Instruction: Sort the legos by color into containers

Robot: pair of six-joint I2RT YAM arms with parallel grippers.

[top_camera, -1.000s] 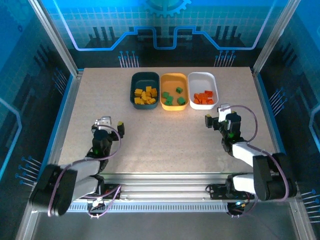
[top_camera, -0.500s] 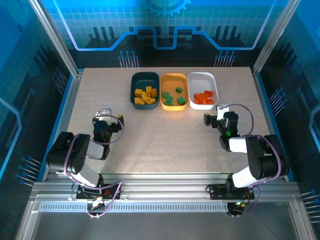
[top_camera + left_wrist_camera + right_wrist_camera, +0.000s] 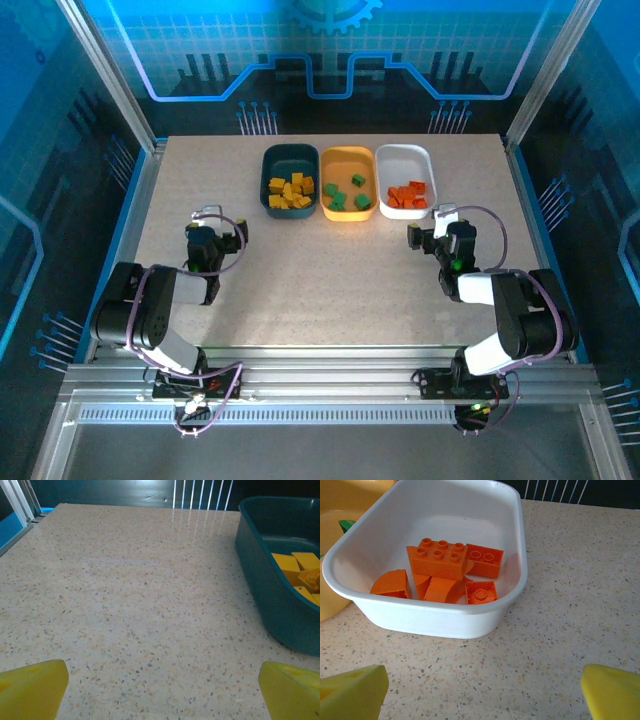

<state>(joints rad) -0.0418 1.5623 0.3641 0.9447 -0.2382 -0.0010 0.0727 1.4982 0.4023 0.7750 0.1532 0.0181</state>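
Note:
Three trays stand in a row at the back of the table. The dark teal tray (image 3: 289, 179) (image 3: 270, 595) holds several yellow legos (image 3: 291, 191) (image 3: 299, 570). The orange-yellow tray (image 3: 347, 183) (image 3: 340, 500) holds several green legos (image 3: 347, 196). The white tray (image 3: 405, 180) (image 3: 440, 615) holds several orange legos (image 3: 407, 195) (image 3: 445, 570). My left gripper (image 3: 218, 232) (image 3: 162, 690) hovers low over the bare tabletop, open and empty, left of the teal tray. My right gripper (image 3: 432, 232) (image 3: 482, 690) sits open and empty just in front of the white tray.
The speckled table (image 3: 330, 280) is bordered by metal frame posts (image 3: 110, 90) and blue enclosure walls. Open tabletop lies between the two arms and in front of the trays. No loose bricks lie on the table.
The right gripper has hardly moved. The left gripper has drawn slightly farther up the table. The trays and bricks have not moved.

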